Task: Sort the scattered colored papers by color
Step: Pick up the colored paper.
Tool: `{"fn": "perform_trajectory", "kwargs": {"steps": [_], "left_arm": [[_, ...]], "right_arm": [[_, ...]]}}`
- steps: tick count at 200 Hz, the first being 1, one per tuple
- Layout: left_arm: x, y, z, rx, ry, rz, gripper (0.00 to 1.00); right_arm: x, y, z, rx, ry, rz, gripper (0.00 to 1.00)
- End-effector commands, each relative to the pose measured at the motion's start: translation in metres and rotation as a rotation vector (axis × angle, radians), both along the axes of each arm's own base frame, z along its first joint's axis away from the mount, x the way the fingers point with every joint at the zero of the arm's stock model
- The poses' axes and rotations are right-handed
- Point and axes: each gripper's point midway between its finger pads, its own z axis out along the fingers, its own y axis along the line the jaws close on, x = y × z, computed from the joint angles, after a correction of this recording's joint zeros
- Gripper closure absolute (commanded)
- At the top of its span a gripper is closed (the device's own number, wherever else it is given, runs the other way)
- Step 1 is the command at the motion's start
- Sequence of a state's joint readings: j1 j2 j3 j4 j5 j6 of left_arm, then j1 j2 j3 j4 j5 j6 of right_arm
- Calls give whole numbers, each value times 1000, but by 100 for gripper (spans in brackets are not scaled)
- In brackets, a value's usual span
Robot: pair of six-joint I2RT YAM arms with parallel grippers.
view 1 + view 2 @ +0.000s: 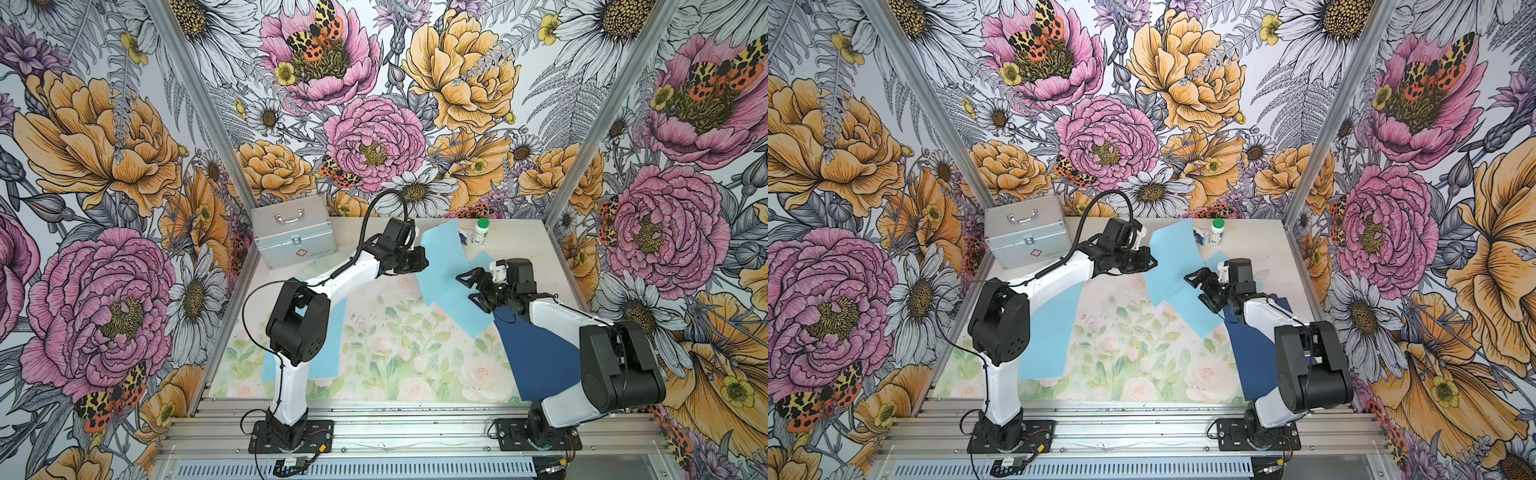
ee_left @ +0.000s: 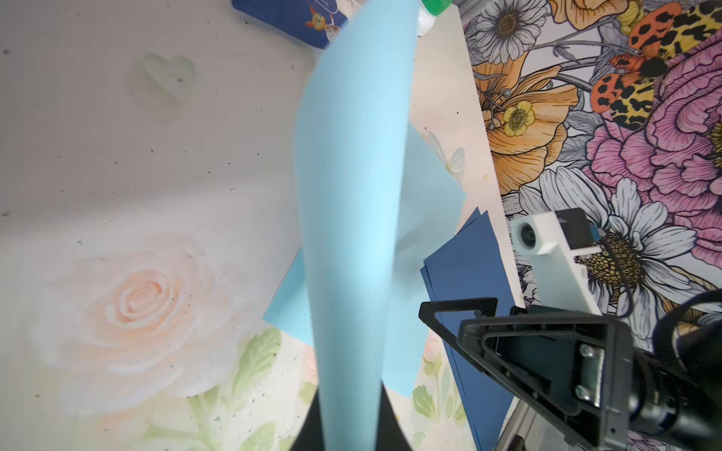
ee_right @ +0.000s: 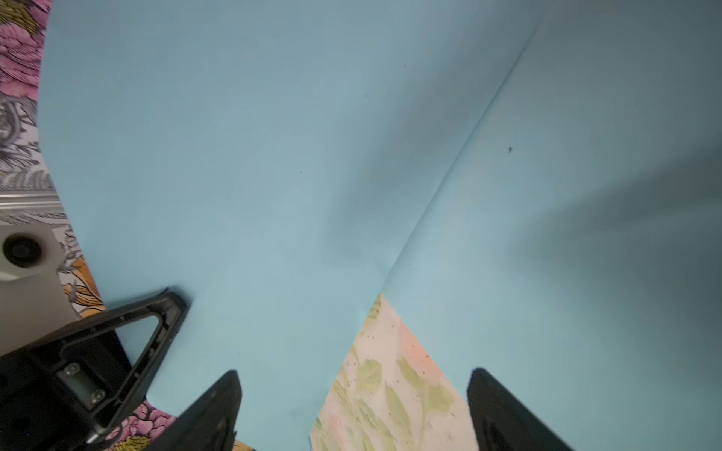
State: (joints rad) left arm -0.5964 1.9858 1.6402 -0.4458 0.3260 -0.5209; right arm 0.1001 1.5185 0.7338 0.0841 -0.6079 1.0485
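Observation:
My left gripper (image 1: 426,260) (image 1: 1154,262) is shut on the edge of a light blue paper (image 1: 441,249) (image 1: 1173,253), which stands lifted and curved above the table. In the left wrist view this sheet (image 2: 351,195) rises from between the jaws (image 2: 347,425). A second light blue paper (image 1: 461,311) lies flat below it, and a third (image 1: 328,353) lies under the left arm. Dark navy papers (image 1: 536,353) (image 2: 465,265) are stacked at the right. My right gripper (image 1: 464,286) (image 3: 353,394) is open and empty, just right of the lifted sheet (image 3: 234,156).
A silver case (image 1: 293,235) stands at the back left. A white bottle with a green cap (image 1: 481,232) and a small blue printed packet (image 1: 464,237) sit at the back centre. Floral walls enclose the table on three sides.

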Motion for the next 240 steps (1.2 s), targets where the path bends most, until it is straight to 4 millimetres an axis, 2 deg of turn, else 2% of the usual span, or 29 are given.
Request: {"fn": "perform_trajectory", "kwargs": {"steps": [1, 14, 38, 56, 90, 113, 144, 170, 201, 208, 217, 240], "left_arm": [[4, 5, 38, 27, -111, 15, 90], [4, 3, 48, 24, -132, 16, 90], [5, -1, 62, 46, -183, 8, 90], [4, -5, 72, 59, -218, 1, 90], [8, -7, 90, 49, -257, 5, 90], [8, -11, 97, 37, -268, -4, 90], [4, -10, 98, 35, -264, -5, 91], [2, -6, 97, 42, -261, 5, 91], [1, -2, 94, 39, -247, 16, 91], [2, -2, 94, 38, -243, 17, 91], [2, -1, 93, 36, -238, 16, 91], [2, 2, 92, 32, -232, 20, 91]], "right_arm": [[22, 12, 34, 151, -145, -67, 9], [24, 13, 26, 134, -142, -80, 9], [31, 15, 26, 175, -170, -113, 8], [37, 19, 26, 241, -192, -144, 8], [48, 30, 13, 367, -174, -193, 10], [58, 33, 11, 446, -209, -240, 11], [70, 33, 21, 549, -278, -285, 13], [74, 31, 33, 543, -327, -300, 15], [75, 28, 57, 538, -399, -292, 23], [75, 28, 61, 536, -414, -288, 28], [75, 28, 63, 534, -421, -289, 34], [77, 27, 65, 532, -431, -294, 41]]}}
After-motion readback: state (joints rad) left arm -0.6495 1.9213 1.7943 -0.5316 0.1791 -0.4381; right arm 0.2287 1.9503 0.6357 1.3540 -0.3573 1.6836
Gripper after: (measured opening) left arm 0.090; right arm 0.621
